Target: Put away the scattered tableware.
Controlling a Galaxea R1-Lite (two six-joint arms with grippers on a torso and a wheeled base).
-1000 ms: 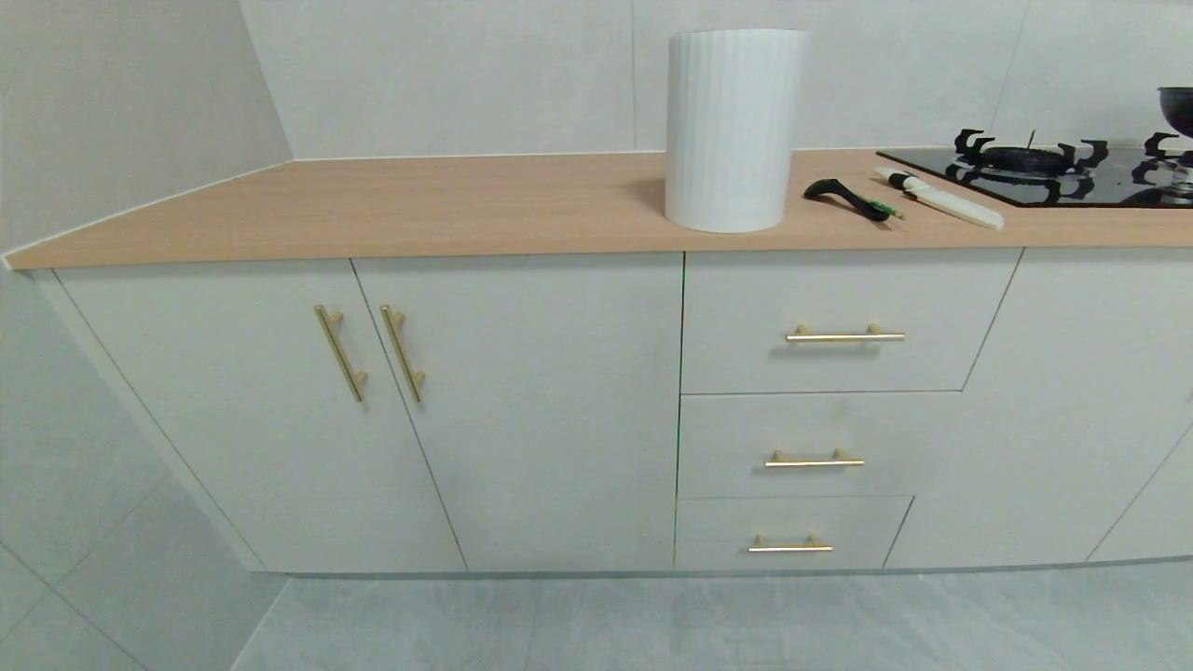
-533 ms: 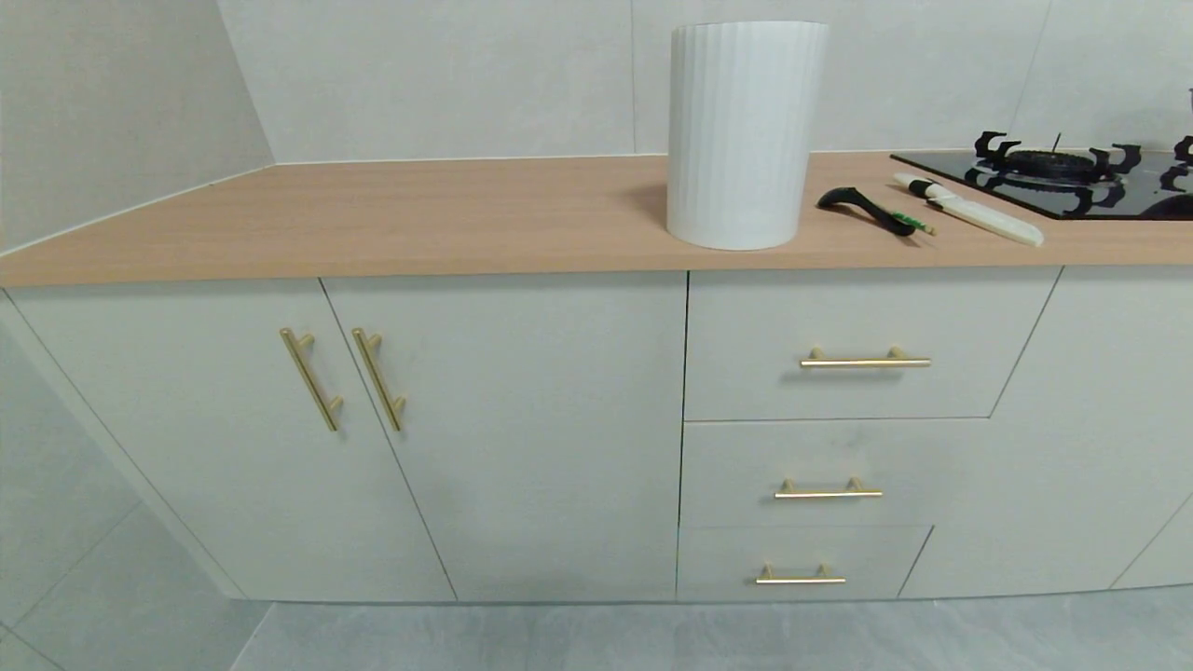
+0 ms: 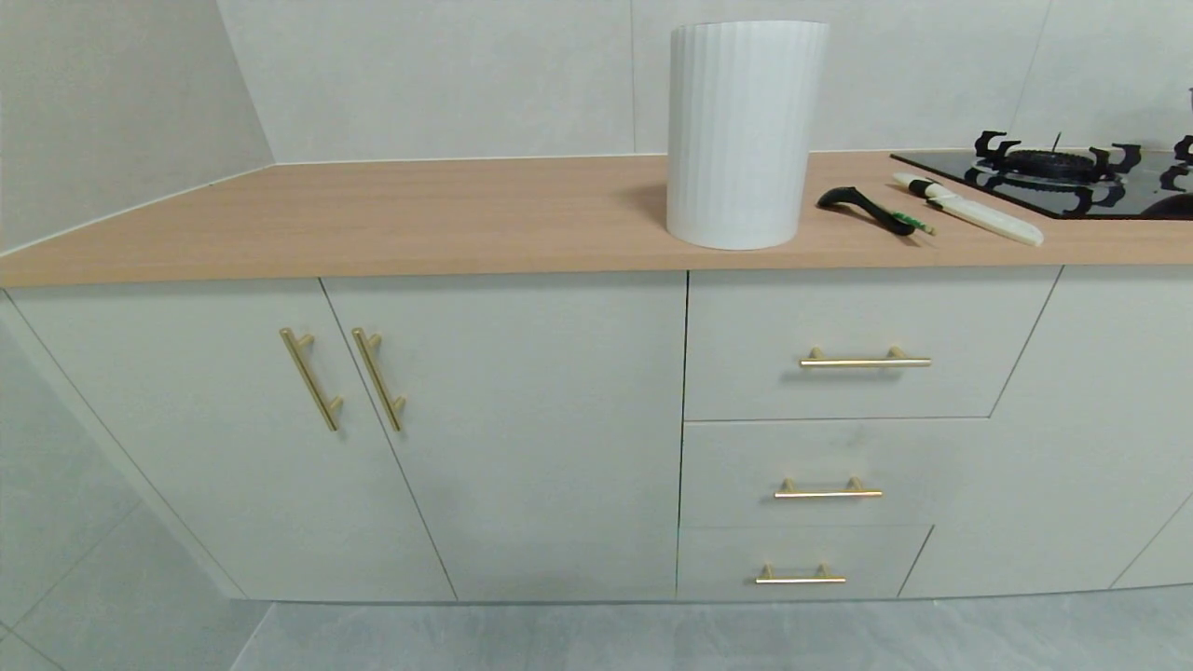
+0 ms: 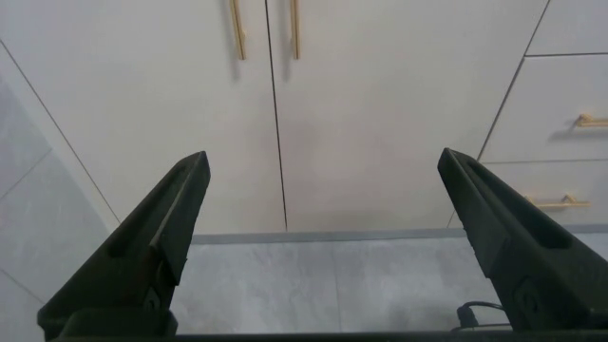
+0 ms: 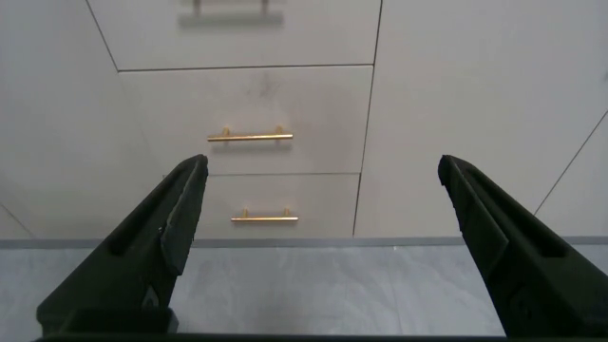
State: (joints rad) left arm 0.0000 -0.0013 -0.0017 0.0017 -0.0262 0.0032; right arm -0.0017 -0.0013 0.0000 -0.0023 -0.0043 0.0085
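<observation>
Left claw spread wide, pale cabinet doors faced ahead; right claw likewise parted, gold-handled white drawers ahead; black curved peeler, white-sheathed knife laid on wooden countertop above.

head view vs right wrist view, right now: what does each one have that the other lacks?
Head view, not right wrist: wooden countertop, tall white ribbed cylindrical container, black-handled utensil with a green tip, long white knife-shaped utensil, black gas hob, pair of pale cabinet doors with gold handles.
Right wrist, not head: right tool, open, facing the drawers.
Both: middle drawer's gold bar handle, bottom drawer's gold bar handle, grey tiled floor.
</observation>
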